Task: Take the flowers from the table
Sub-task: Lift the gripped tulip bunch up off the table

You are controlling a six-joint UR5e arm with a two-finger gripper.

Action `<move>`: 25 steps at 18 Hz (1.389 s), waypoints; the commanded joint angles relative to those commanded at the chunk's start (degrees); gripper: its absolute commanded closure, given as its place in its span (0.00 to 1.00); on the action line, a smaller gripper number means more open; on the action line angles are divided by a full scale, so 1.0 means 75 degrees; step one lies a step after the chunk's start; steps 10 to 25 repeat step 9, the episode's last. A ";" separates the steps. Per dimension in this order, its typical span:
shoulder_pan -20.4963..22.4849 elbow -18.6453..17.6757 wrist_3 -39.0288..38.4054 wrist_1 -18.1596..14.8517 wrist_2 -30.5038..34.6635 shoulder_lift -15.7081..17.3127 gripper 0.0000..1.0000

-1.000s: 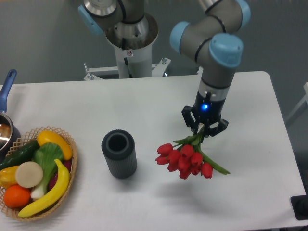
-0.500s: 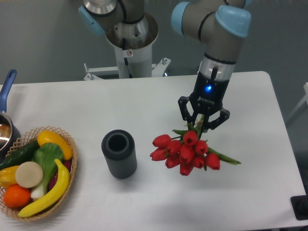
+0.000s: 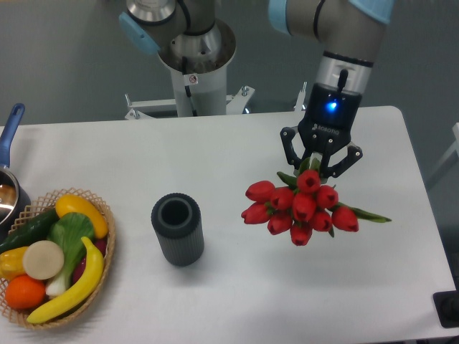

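Note:
The flowers, a bunch of red tulips with green stems and leaves, hang in the air above the white table, heads toward the camera. My gripper points down from above and is shut on their stems just behind the blooms. A green leaf sticks out to the right of the bunch. The lower stems are hidden behind the heads and the gripper.
A dark grey ribbed cylinder vase stands upright left of the flowers. A wicker basket of fruit and vegetables sits at the front left, with a pot with a blue handle behind it. The arm's base pedestal stands behind the table.
The gripper has risen with the flowers and shifted a little to the right. The bunch now looks larger and hangs higher over the table.

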 joint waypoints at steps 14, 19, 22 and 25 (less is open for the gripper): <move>0.0082 -0.0012 0.0000 0.0000 -0.0012 0.0070 0.70; 0.0082 -0.0012 0.0000 0.0000 -0.0012 0.0070 0.70; 0.0082 -0.0012 0.0000 0.0000 -0.0012 0.0070 0.70; 0.0082 -0.0012 0.0000 0.0000 -0.0012 0.0070 0.70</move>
